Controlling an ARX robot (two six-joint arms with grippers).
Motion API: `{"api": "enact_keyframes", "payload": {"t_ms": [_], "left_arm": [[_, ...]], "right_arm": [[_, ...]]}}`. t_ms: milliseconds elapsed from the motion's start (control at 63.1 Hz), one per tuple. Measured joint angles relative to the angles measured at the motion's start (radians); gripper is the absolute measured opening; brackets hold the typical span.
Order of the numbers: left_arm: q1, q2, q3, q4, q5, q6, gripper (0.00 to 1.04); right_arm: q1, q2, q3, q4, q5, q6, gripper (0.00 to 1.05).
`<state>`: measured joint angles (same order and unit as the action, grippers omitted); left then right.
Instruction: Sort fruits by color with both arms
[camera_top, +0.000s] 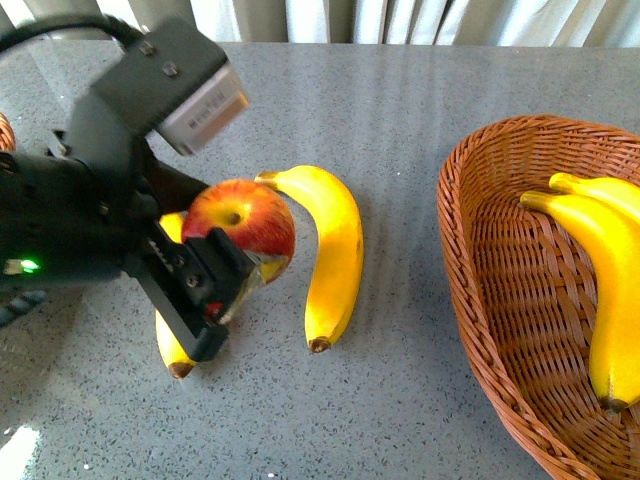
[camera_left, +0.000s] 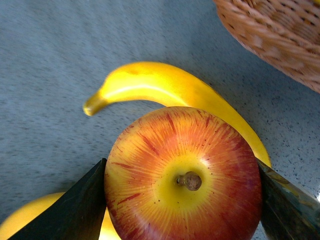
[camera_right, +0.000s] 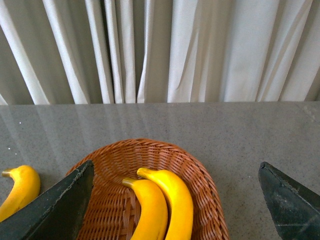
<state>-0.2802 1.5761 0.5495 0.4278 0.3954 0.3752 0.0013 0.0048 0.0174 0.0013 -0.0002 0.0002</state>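
My left gripper is shut on a red apple with yellow streaks, held just above the table. In the left wrist view the apple sits stem-up between the black fingers. A loose banana lies right of the apple and also shows in the left wrist view. A second banana lies partly under the gripper. Two bananas lie in the wicker basket. My right gripper is open above that basket, empty. The second apple is out of view.
The grey speckled table carries the wicker basket at the right. A sliver of another wicker basket shows at the far left edge. White curtains hang behind the table's far edge. The left arm's silver module stands above the apple.
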Motion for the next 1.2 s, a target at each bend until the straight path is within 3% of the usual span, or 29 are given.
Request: {"api": "enact_keyframes", "payload": {"t_ms": [333, 539, 824, 887, 950, 1204], "left_arm": [[0.470, -0.106, 0.001, -0.077, 0.051, 0.060, 0.71], [0.673, -0.061, 0.002, -0.060, 0.075, 0.087, 0.71], [0.726, 0.011, -0.011, -0.032, 0.079, 0.103, 0.72], [0.727, 0.014, -0.023, -0.031, 0.079, 0.106, 0.88], [0.729, 0.014, -0.028, -0.031, 0.085, 0.108, 0.97], [0.741, -0.074, -0.057, -0.035, 0.133, 0.079, 0.96]], "right_arm": [[0.000, 0.000, 0.000, 0.000, 0.000, 0.000, 0.96], [0.000, 0.000, 0.000, 0.000, 0.000, 0.000, 0.96], [0.000, 0.000, 0.000, 0.000, 0.000, 0.000, 0.96], [0.000, 0.000, 0.000, 0.000, 0.000, 0.000, 0.96], [0.000, 0.000, 0.000, 0.000, 0.000, 0.000, 0.96], [0.000, 0.000, 0.000, 0.000, 0.000, 0.000, 0.96]]}}
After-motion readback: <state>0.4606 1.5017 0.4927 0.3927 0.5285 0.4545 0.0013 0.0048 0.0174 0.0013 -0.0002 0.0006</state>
